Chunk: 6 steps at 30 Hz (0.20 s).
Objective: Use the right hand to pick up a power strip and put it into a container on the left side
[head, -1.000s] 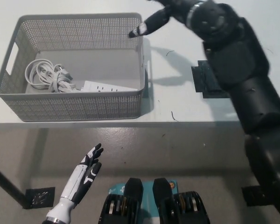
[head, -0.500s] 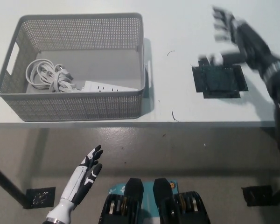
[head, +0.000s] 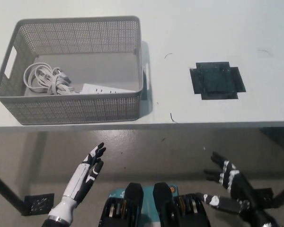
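A white power strip [head: 104, 88] with its coiled white cord [head: 41, 78] lies inside the grey mesh basket [head: 71, 109] at the table's left. My black right hand [head: 231, 185] hangs open below the table's front edge at the lower right, holding nothing. The white left hand [head: 87, 171] rests open below the table at the lower left.
A black taped patch [head: 217, 81] marks the white table [head: 203, 33] to the right of the basket. Below the table edge is grey floor, with small black tape marks [head: 37, 204] at the table legs.
My right arm has swung from above the basket's right rim across the table to the right, then dropped below the table edge. The power strip stays in the basket. The view shifted slightly.
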Tool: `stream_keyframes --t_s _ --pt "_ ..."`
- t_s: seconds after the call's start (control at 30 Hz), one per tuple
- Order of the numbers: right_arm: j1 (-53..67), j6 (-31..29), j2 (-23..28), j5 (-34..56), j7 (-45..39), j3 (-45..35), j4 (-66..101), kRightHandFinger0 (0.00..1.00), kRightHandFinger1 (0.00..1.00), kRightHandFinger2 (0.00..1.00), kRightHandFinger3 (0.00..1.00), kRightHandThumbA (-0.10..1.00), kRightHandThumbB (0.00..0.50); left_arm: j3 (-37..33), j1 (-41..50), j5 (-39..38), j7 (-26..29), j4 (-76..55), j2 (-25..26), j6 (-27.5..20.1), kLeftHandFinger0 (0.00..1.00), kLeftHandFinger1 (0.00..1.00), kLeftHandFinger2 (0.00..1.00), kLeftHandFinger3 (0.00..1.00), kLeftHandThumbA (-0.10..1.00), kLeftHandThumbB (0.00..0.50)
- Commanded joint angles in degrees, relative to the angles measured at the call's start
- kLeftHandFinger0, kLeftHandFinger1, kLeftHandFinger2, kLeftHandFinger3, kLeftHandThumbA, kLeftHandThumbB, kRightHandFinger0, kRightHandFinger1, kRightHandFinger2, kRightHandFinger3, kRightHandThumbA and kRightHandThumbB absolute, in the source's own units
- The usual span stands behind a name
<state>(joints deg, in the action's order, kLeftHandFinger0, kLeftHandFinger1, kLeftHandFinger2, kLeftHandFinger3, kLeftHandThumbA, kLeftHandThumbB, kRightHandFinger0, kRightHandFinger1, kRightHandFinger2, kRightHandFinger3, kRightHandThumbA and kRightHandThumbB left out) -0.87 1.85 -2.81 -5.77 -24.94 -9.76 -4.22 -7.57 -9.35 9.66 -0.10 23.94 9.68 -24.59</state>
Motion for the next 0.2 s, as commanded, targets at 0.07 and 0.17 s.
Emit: stream_keyframes --t_s 0.07,0.17 --pt "-2.84 -23.71 -2.55 3.97 7.45 0.3 -3.23 0.94 0.99 1.0 1.0 0.86 0.096 -1.04 -3.08 1.02 1.1 -2.16 0.86 -2.34 1.0 1.0 1.0 1.0 1.0 0.157" --pt "-3.68 -23.44 -1.8 4.01 7.14 0.48 -4.63 0.93 1.0 1.0 1.0 0.82 0.066 -0.99 -3.07 0.77 0.82 -2.26 1.07 -2.34 1.0 1.0 1.0 1.0 1.0 0.168"
